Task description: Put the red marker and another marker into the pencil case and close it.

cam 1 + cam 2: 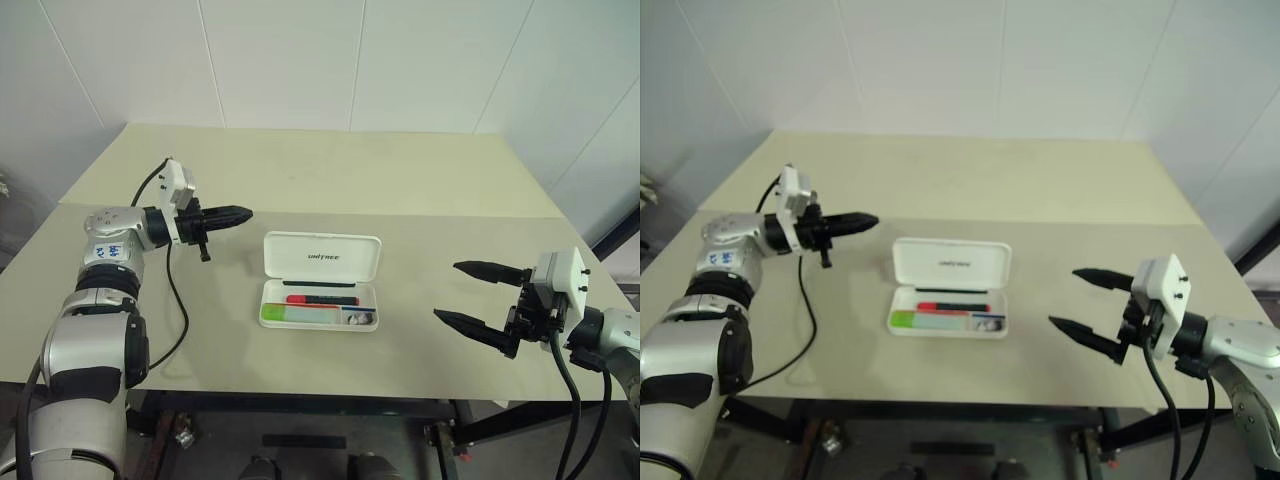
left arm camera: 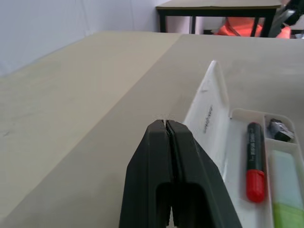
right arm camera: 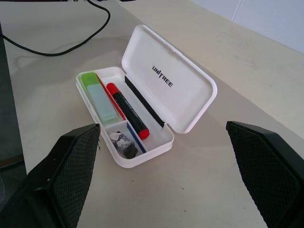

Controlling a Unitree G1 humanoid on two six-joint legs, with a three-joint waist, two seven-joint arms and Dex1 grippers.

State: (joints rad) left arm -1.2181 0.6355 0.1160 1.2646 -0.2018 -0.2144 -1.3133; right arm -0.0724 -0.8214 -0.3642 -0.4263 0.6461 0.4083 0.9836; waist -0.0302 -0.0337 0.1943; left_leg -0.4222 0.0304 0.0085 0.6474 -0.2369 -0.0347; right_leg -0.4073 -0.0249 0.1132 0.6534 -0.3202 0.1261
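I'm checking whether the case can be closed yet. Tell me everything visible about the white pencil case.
The flat white hard-plastic pencil case with rounded corners lies open on the beige table, its hinged lid, bearing dark logo text, tilted back. Its divided tray holds the red-capped black marker, the green-capped highlighter and a small dark item. Neither tool touches it.

The left gripper (image 2: 167, 124), two black fingers pressed flat together with nothing between them, is seen rising from the bottom centre of the frame. At the right, the flat white hard plastic pencil case (image 2: 237, 118) is seen lying open on the beige table (image 2: 85, 109), its lid (image 2: 205, 114) tilted up. Inside, the slim black-barrelled red marker (image 2: 255, 161) is laid beside the stubby highlighter with green cap and pale body (image 2: 285, 190). A small dark object (image 2: 278, 130) is held in a separate compartment.
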